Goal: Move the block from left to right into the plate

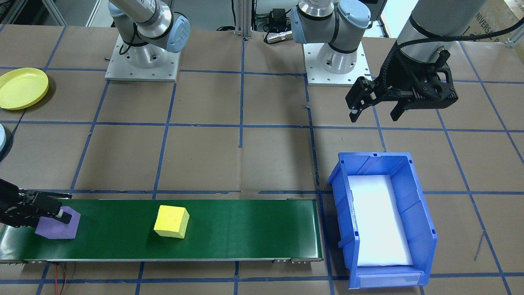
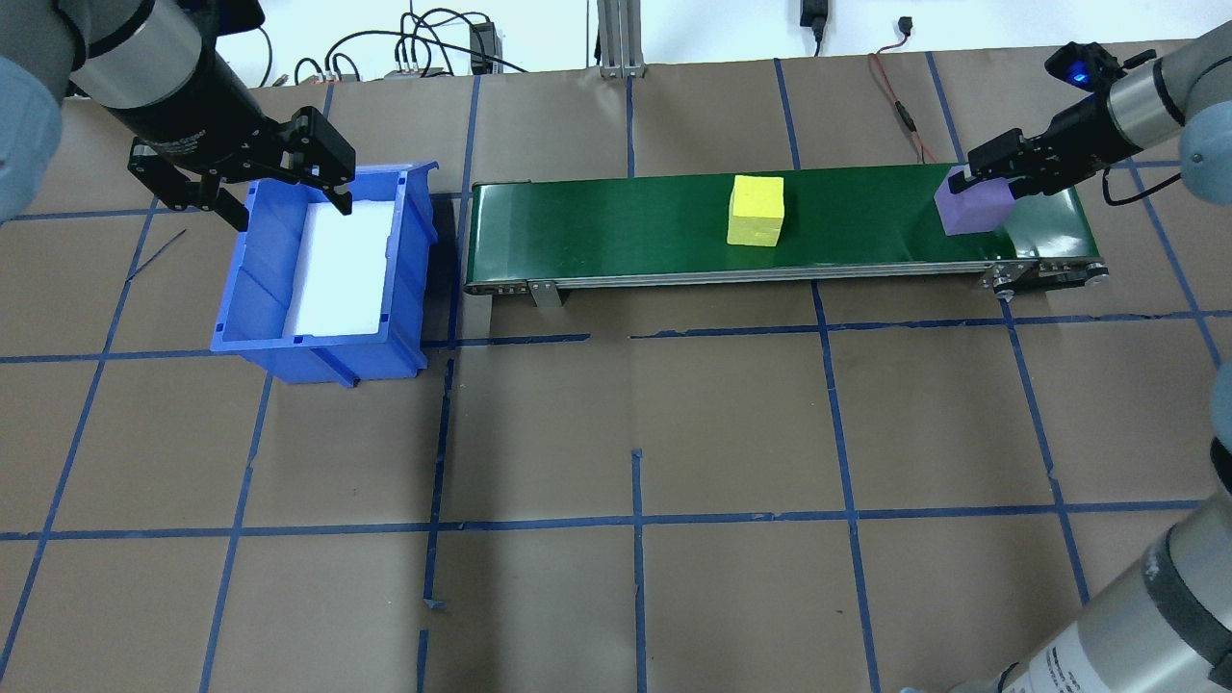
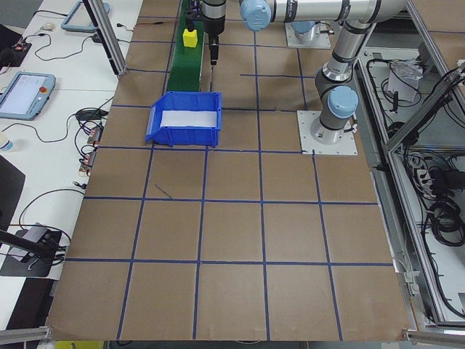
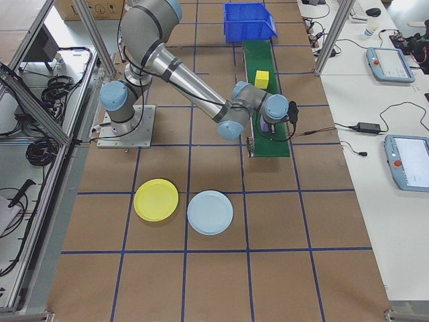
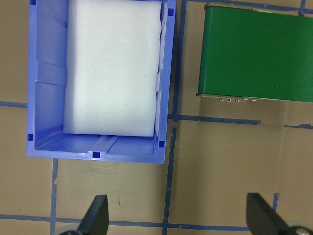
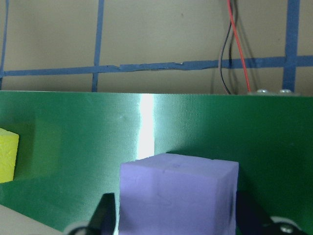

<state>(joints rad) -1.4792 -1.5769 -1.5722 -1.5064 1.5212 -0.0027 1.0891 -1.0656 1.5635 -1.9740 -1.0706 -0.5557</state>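
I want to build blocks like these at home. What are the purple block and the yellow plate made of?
The purple block looks like soft foam: matte, with a finely grainy surface and slightly rounded edges. The right gripper has a finger on each side of it. The yellow plate looks like smooth plastic, even in colour with a thin raised rim. Neither can be known for sure from looks alone.

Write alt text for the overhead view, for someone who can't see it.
The right tool straddles a purple block at the right end of a green belt, while a yellow block sits mid-belt. At the belt's left end, the left tool hangs open over the rim of a blue bin lined with white foam.
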